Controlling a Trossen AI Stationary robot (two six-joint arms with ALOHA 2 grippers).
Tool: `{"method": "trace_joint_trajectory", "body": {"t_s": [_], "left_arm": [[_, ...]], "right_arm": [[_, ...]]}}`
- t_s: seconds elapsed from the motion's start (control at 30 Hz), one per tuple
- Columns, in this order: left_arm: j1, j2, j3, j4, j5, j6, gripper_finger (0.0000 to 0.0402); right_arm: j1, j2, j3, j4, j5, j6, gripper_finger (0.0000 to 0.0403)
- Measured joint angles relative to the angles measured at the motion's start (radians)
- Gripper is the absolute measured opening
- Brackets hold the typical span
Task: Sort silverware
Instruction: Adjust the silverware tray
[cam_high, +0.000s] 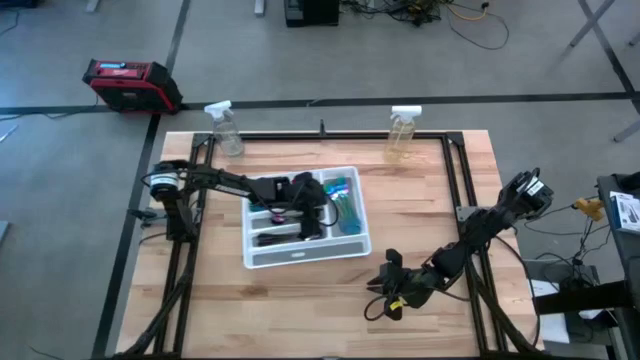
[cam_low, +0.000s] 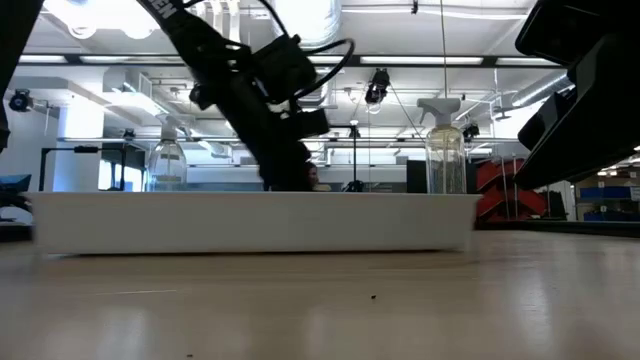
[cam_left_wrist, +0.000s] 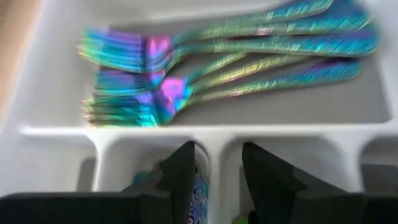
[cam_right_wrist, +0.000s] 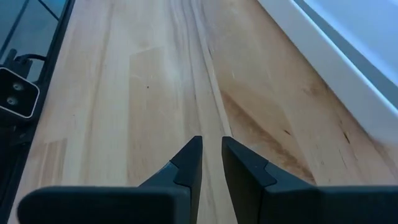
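Wooden slats make up the surface (cam_high: 420, 215), which carries a white compartmented tray (cam_high: 262, 258) near its middle.

Silverware (cam_left_wrist: 249, 50) lies inside that tray: in the left wrist view a group of iridescent teal, blue and purple forks fills one long compartment, tines together at one end and handles running parallel to the other end. In the high view teal pieces show in the tray's rightmost compartment (cam_high: 343, 205), and dark pieces lie in the compartments to the left of it.

Left pincer (cam_left_wrist: 214, 177) is positioned over the tray's middle compartments, just beside the fork compartment and separated from it by a white divider wall. Its fingers stand spread, with a gap between them. A small patterned blue item shows beside one finger (cam_left_wrist: 180, 174) (whether it is gripped or merely lying in the compartment below cannot be determined). The forks themselves lie apart from the fingers, untouched.

Right pincer (cam_right_wrist: 211, 158) sits low over bare wood at the front right of the surface, well apart from the tray and all silverware. Its fingers are nearly pressed together, with a narrow slit between them and nothing in it.

Two clear spray bottles (cam_high: 225, 128) stand at the far edge of the surface.
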Motion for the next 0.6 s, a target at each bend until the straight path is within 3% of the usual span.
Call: {"method": "trace_joint_trajectory", "body": {"t_s": [0.23, 0.43, 0.6], "left_arm": [[0.0, -0.007, 0.094, 0.099, 0.297, 0.077, 0.0122], [-0.013, -0.13, 0.098, 0.075, 0.332, 0.02, 0.012], [-0.054, -0.282, 0.013, 0.103, 0.391, -0.086, 0.012]], "right_arm": [[-0.03, -0.012, 0.007, -0.004, 0.0, -0.043, 0.007], [-0.06, -0.107, 0.011, -0.007, 0.001, -0.204, 0.0086], [-0.072, -0.183, 0.011, -0.001, 0.003, -0.34, 0.0088]]}}
